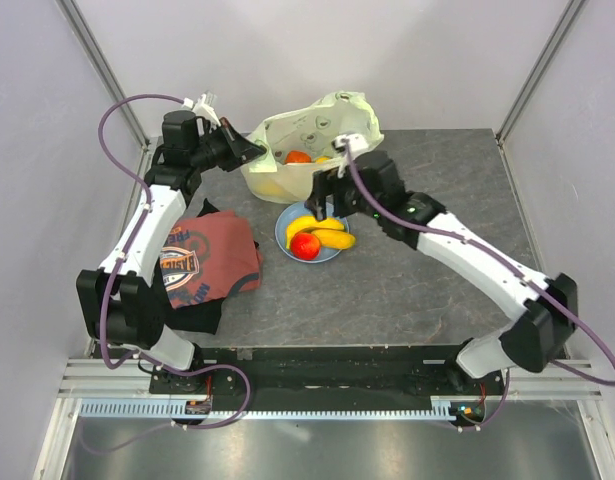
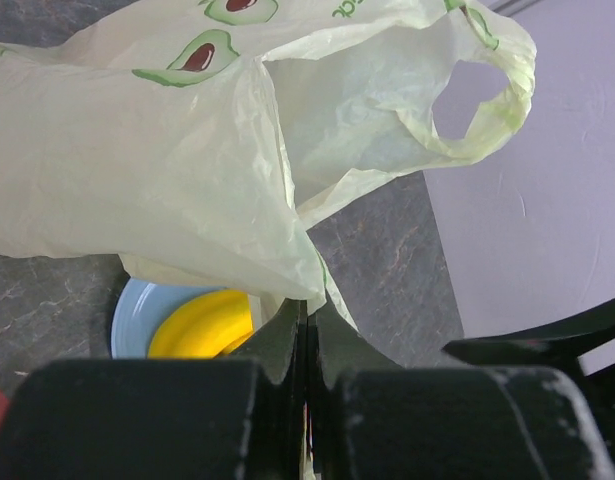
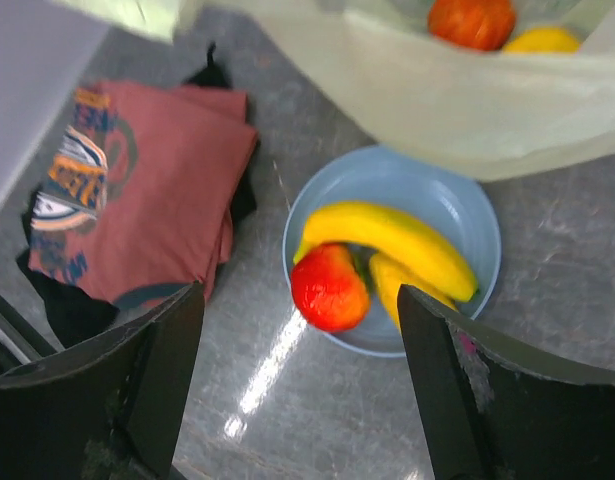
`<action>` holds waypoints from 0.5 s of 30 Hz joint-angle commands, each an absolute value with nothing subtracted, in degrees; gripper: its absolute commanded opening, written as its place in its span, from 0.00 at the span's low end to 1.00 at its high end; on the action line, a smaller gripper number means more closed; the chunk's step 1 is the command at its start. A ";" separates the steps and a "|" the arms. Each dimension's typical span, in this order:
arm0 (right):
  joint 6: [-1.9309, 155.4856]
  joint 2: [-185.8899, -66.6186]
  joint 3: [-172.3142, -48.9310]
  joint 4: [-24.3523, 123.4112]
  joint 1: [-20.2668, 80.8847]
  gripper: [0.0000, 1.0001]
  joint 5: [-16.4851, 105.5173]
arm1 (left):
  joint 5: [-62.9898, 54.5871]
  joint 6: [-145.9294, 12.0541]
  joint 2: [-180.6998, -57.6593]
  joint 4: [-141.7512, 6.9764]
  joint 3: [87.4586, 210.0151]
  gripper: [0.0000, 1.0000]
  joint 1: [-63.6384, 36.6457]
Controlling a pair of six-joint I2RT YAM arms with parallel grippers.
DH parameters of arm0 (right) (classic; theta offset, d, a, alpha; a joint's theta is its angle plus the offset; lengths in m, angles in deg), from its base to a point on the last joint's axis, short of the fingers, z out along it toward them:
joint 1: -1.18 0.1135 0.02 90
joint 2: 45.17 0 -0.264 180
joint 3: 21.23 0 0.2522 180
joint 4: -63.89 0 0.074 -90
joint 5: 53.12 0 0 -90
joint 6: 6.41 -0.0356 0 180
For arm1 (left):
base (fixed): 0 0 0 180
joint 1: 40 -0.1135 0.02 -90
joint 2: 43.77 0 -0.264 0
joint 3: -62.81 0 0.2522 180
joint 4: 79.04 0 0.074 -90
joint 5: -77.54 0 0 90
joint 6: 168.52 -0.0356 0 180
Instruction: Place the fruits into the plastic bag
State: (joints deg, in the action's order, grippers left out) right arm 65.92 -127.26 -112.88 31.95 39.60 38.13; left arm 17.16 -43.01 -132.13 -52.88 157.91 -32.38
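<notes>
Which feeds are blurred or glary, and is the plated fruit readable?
Right wrist: slightly blurred, a white glare streak on the dark grey tabletop beside the round blue plate; yellow bananas and red fruit are readable. Left wrist: translucent pale-green plastic bag sharp, left gripper dark and soft. Top external: even, sharp.

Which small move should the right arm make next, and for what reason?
Probably lower the right pincer onto the red fruit on the blue plate, then close. Its jaws stand open above the plate and hold nothing; the red fruit and bananas are not yet bagged, and the left pincer is shut on the plastic bag rim, holding its mouth up.
</notes>
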 commanded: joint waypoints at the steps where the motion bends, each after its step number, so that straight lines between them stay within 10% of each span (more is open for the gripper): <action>1: 66.11 -135.05 -114.61 26.58 44.15 0.86 29.86 | 17.07 -45.47 -132.37 -52.45 158.31 0.02 -32.26; 15: 58.81 -152.40 -122.44 19.80 46.27 0.92 30.19 | 19.44 -45.91 -132.10 -51.57 156.46 0.02 -32.26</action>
State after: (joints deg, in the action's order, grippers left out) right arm 60.67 -151.85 -119.17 20.45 45.80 30.79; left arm 17.80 -43.51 -132.24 -51.52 156.20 -32.38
